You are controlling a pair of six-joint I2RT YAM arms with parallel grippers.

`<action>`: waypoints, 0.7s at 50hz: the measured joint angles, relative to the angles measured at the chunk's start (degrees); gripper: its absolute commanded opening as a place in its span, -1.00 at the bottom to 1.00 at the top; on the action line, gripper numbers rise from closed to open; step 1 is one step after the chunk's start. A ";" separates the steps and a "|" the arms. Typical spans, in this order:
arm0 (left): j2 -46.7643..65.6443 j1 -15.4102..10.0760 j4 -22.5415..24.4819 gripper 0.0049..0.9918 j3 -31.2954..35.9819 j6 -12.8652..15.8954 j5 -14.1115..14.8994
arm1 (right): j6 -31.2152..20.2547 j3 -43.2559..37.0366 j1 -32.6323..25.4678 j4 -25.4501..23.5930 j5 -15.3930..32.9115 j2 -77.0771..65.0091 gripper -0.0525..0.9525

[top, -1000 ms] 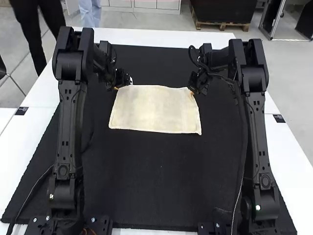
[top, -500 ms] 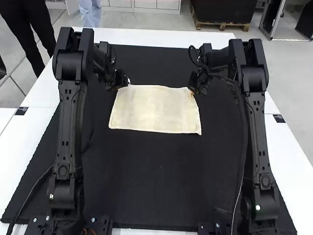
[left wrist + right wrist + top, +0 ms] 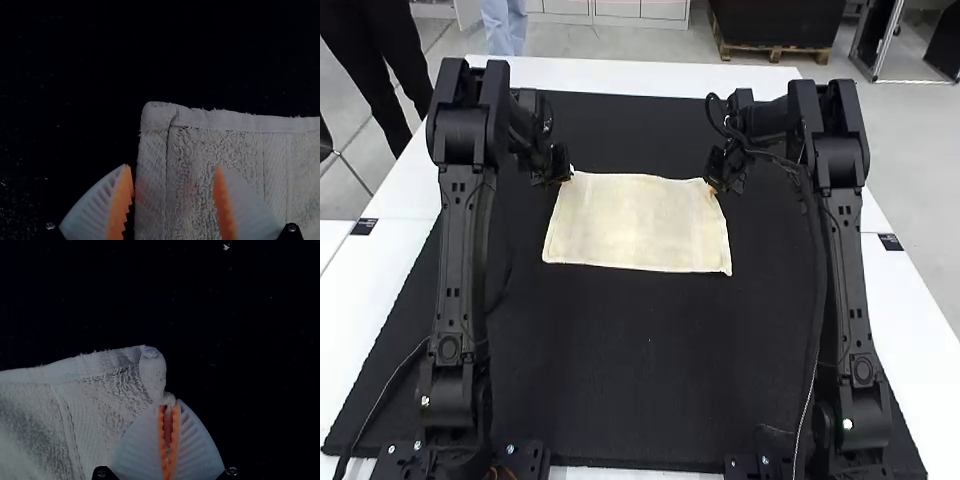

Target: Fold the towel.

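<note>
Towel (image 3: pixel 638 222), cream and rectangular, lies flat in the far half of the black mat (image 3: pixel 650 370), about midway between the surface's left and right edges. Its near edge runs a little longer than its far one. Loopy pile shows up close, with a raised hem along the edges and smooth woven bands running parallel to the sides.

At the far left corner is the left claw (image 3: pixel 562 170). In its wrist view the claw (image 3: pixel 172 169) stands open, its orange pads (image 3: pixel 122 197) wide apart on either side of the towel's left edge. At the far right corner is the right claw (image 3: pixel 713 188); the wrist view shows this claw (image 3: pixel 168 402) closed on a pinch of the towel's edge just beside the corner, where the hem puckers.

The mat covers most of the white surface (image 3: pixel 918 330), leaving pale margins along the far, left and right edges and a thin strip at the near edge. Light specks dot the black cloth. A small dark patch (image 3: pixel 364 227) sits on the left margin, and another (image 3: pixel 890 242) on the right.

Both black arms, left (image 3: pixel 455 290) and right (image 3: pixel 847 290), stand by the near edge. A cable (image 3: pixel 382 398) trails beside the left one. Grey floor (image 3: pixel 935 215) borders the right edge.
</note>
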 measured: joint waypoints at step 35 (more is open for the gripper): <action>0.00 0.00 0.02 -0.95 0.00 0.00 -0.22 | 0.00 0.04 0.00 -0.11 -0.07 0.00 -0.90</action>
